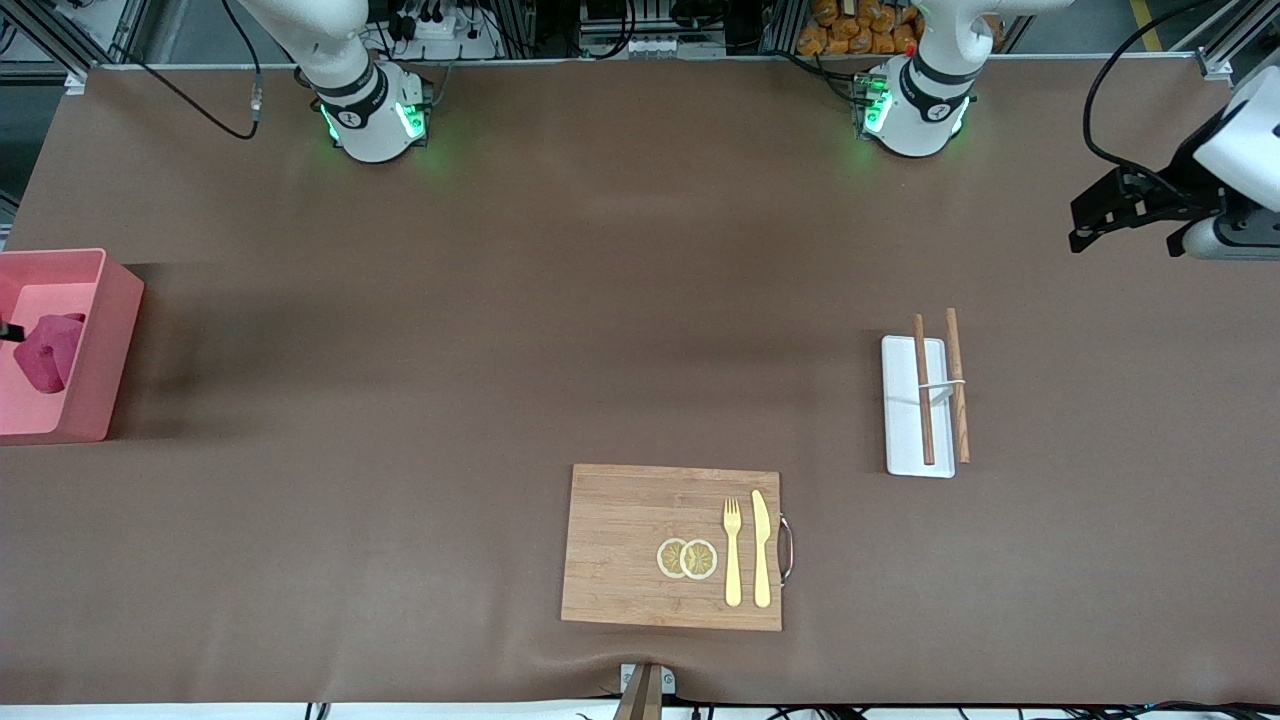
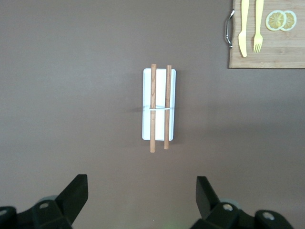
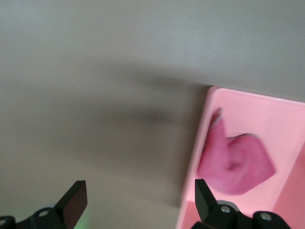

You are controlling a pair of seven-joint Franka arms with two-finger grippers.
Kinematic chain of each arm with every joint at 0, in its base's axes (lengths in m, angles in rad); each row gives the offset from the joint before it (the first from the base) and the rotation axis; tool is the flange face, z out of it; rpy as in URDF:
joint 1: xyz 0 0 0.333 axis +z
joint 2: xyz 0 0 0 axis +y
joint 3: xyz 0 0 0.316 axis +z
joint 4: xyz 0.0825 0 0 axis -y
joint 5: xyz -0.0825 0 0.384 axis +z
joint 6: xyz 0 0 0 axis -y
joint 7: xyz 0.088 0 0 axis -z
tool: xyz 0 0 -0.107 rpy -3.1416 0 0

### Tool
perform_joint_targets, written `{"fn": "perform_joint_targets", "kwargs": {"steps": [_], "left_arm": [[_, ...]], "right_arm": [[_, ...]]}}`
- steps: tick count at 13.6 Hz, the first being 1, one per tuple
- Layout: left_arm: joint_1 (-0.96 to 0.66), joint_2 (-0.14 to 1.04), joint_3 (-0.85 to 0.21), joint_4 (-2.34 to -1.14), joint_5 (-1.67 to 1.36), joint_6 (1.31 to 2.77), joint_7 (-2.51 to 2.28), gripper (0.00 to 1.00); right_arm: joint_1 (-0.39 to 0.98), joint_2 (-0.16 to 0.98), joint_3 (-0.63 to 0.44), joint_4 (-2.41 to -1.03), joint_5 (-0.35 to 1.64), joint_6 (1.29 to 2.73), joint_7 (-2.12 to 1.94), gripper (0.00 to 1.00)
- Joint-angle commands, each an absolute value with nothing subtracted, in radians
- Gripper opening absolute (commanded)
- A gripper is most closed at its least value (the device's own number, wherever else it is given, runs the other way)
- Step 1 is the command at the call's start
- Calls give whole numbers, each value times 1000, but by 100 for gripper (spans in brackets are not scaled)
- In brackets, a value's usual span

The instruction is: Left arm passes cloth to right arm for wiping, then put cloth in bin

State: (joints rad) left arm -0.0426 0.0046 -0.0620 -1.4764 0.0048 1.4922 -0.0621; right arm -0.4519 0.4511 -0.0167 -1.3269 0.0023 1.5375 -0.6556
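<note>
The crimson-magenta cloth point(image 1: 48, 350) lies crumpled in the salmon-pink bin point(image 1: 118, 330) at the right arm's end of the table. It also shows in the right wrist view point(image 3: 236, 164), in the bin point(image 3: 198, 143). My right gripper point(image 3: 139, 200) is open and empty, over the table beside the bin's wall. In the front view only a black fingertip point(image 1: 8, 332) of it shows at the edge, over the bin. My left gripper point(image 1: 1120, 238) is open and empty, up in the air at the left arm's end of the table; in its wrist view point(image 2: 141, 198) it looks down on the white tray.
A white tray point(image 1: 903, 440) carries two wooden sticks point(image 1: 923, 390); it also shows in the left wrist view point(image 2: 159, 133). A wooden board point(image 1: 620, 545) near the front edge holds a yellow fork point(image 1: 732, 550), a knife point(image 1: 762, 548) and lemon slices point(image 1: 687, 558).
</note>
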Motion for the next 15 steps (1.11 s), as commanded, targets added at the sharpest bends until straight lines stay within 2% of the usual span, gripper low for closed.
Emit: {"fn": "perform_joint_targets", "kwargs": {"steps": [1,5,7,13,15], "left_arm": [[-32,-6,-67,-1474,18,1480,-49,100],[-29,-3,-66,-1476,18,1480,-49,100],[-25,-3,-66,-1476,18,1480,-48,100],[-25,-3,-66,-1474,17,1480,-48,100],[-26,-3,-66,-1474,17,1480,-48,100]], "right_arm": [[-338,384,-20,-1351,-21,1455,-443,100],[-139,309,-18,-1356,-8,1378,-133,100],[-82,264,-18,-1379,-3,1382,-49,100],[-22,57,-15,-1626,8,1503,102,100],[-12,31,-17,-1641,8,1514,112,100]]}}
